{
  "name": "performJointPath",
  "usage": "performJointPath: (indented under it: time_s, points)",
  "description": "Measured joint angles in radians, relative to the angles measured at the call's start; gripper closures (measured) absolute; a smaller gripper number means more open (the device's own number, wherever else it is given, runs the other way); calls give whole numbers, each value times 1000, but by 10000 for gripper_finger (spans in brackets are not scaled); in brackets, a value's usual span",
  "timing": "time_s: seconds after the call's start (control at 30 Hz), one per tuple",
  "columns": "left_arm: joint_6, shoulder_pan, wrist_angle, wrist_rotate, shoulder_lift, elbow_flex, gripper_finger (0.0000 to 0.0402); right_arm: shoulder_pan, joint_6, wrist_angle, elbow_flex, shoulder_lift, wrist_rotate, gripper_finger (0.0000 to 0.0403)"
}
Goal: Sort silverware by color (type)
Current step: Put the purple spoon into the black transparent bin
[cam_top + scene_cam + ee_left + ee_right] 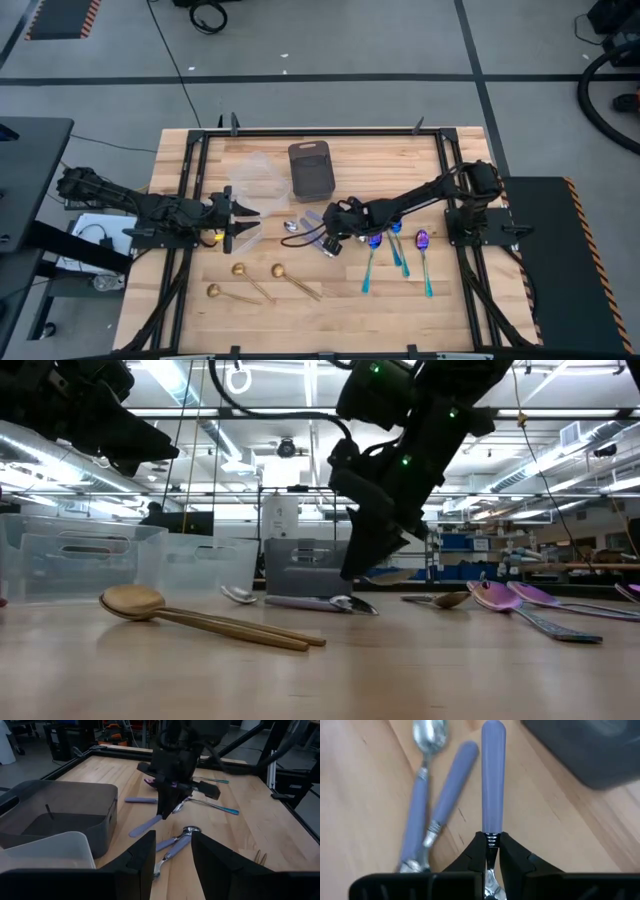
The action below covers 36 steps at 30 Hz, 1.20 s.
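My right gripper (490, 842), mid-table (325, 235), is shut on a spoon with a lavender handle (493, 775). Three more lavender-handled spoons (417, 810) (447, 795) lie flat on the wood beside it. Four gold spoons (240, 270) lie near the front on the left. Four spoons with purple bowls and teal handles (398, 245) lie on the right. My left gripper (240, 222) hangs open at the left and touches nothing. My right gripper pinches the spoon's silver neck (491, 839), where the lavender handle meets the metal, between its two fingertips. The fingers slant down from the table's right, and the spoon runs along them. The handle (147, 825) sticks out past the fingertips, sloping down toward the wood.
A dark grey tray (311, 168) stands at the back middle, with clear plastic tubs (255, 180) to its left. A black frame (190, 200) runs around the wooden table top. Bare wood lies along the front edge between the gold and teal spoons.
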Motion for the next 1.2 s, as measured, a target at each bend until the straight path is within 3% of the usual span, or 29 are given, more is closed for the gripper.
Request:
performJointPath:
  time_s: [0.67, 1.2]
  points:
    - [1, 0, 0, 0, 0, 0, 269, -51, -88, 120, 2, -194, 5, 364]
    - [3, 0, 0, 0, 0, 0, 269, -243, -255, 324, 2, -199, -49, 364]
